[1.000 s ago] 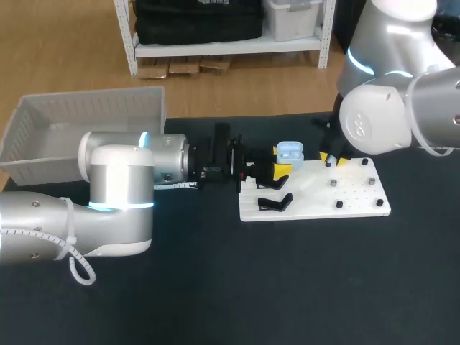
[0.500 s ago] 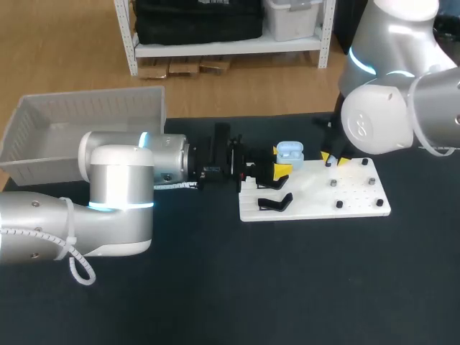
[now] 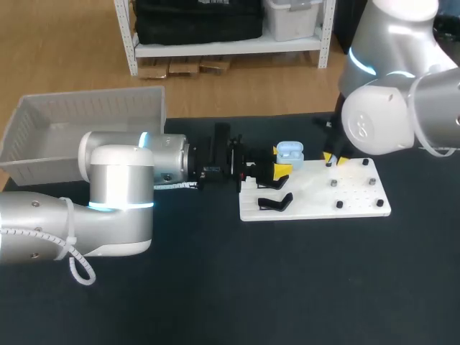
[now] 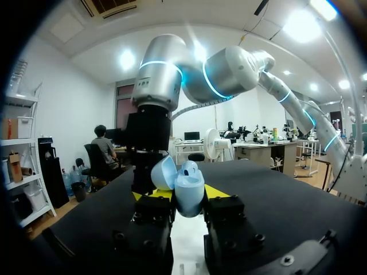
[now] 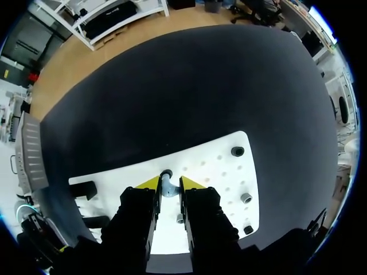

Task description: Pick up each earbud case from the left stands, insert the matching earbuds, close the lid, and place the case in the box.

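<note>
The earbud case [image 4: 186, 186], pale blue with its lid hinged open, is clamped from both sides between the yellow tips of the left gripper [image 4: 182, 198] and held at the back edge of the white board [image 3: 359, 195], toward its left end, near the black stands [image 3: 273, 203]. Its open cavity faces up. The matching earbud [image 5: 168, 188] sits at a post on the board, in the narrow gap of the right gripper [image 5: 170, 182], which is lowered onto the board from above. The right gripper has closed on the earbud and is holding it. The step in hand appears to be pickup of the earbud for insertion. To do it well, apply light force, as the part is small and smooth and is likely to twist or pop out. Lift straight up off the post until clear, avoiding the other posts [image 3: 334, 184] nearby. Hold the case motionless, with the lid clear of the approach path. Align the earbud stem with its socket before lowering. The grey box [image 3: 43, 136], the final destination, stands well apart at the far left of the table [image 3: 287, 287].
</note>
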{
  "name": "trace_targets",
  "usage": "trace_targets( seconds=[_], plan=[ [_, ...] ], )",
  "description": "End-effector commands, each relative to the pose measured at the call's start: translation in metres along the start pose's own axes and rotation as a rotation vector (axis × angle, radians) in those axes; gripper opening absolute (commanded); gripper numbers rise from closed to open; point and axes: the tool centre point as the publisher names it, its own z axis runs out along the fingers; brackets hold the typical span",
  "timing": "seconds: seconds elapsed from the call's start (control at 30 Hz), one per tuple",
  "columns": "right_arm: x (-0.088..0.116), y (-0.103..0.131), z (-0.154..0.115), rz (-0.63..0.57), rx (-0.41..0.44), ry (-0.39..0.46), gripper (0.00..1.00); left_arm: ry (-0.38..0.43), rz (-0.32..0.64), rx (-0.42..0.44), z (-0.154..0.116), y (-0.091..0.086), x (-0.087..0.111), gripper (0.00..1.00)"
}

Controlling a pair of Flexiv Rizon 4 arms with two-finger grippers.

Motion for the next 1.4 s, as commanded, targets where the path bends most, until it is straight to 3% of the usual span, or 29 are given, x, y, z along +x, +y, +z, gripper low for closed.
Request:
trace_targets(
  seconds=[0.03,0.3,0.5,0.73,0.9,1.1,1.4],
  plan=[
    [0.006,-0.005,-0.014,-0.003,-0.008,-0.019,0.0,-0.003,0.004,-0.007,0.0,-0.002,0.001,0.0],
    [0.007,-0.01,-0.053,-0.011,-0.02,-0.051,0.0,-0.003,0.004,-0.007,0.0,-0.002,0.001,0.0],
    [0.009,-0.011,-0.105,-0.024,0.033,-0.103,0.0,-0.003,0.004,-0.007,0.0,-0.002,0.001,0.0],
    [0.034,0.003,-0.163,-0.095,0.111,-0.103,0.0,-0.003,0.004,-0.007,0.0,-0.002,0.001,0.0],
    [0.061,0.022,-0.193,-0.136,0.104,-0.048,0.0,-0.003,0.004,-0.007,0.0,-0.002,0.001,0.0],
    [0.085,0.039,-0.198,-0.143,0.103,0.025,0.0,-0.003,0.004,-0.007,0.0,-0.002,0.001,0.0],
    [0.085,0.039,-0.198,-0.143,0.103,0.025,0.0,-0.003,0.004,-0.007,0.0,-0.002,0.001,0.0]
  ],
)
